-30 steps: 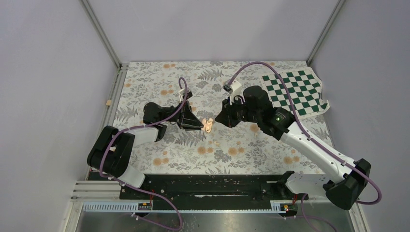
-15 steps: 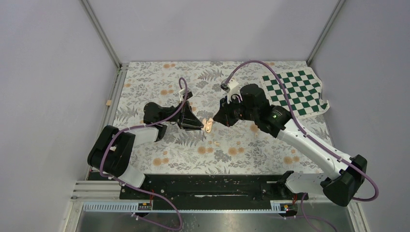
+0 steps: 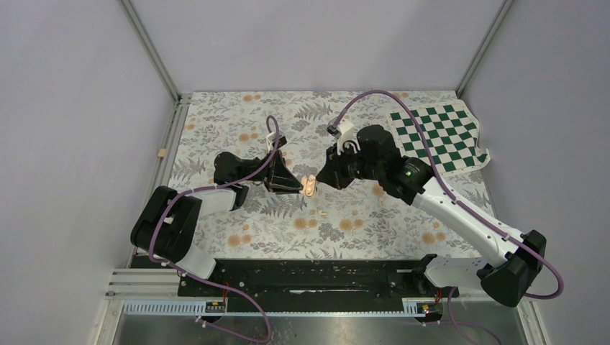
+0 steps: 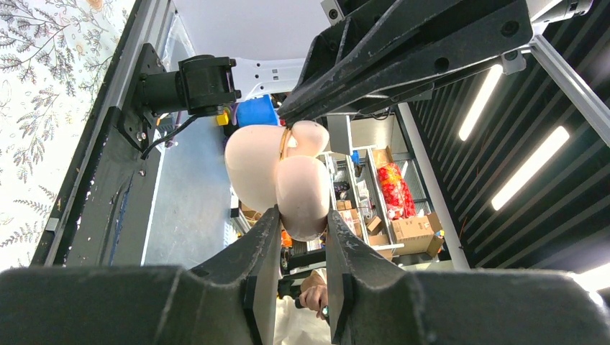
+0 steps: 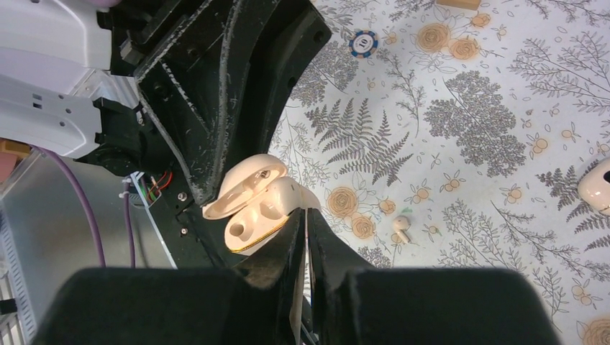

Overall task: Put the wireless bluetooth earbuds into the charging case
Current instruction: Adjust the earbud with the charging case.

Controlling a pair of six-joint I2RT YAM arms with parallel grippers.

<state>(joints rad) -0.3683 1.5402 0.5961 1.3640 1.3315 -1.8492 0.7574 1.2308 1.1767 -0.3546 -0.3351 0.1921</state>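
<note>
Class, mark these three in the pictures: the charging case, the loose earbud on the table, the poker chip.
charging case (image 5: 262,212), right wrist view, its open base.
loose earbud (image 5: 400,228), right wrist view, its body.
poker chip (image 5: 363,43), right wrist view, its centre.

left arm (image 3: 205,194) bent low and reaching rightward, left gripper (image 3: 298,185) clamped on the charging case (image 3: 310,186) (one finger on either side), right arm (image 3: 460,212) stretched in from the opposite side, right gripper (image 3: 320,180) tipped downward, fingers pressed nearly together, tips just beside the left's
</note>
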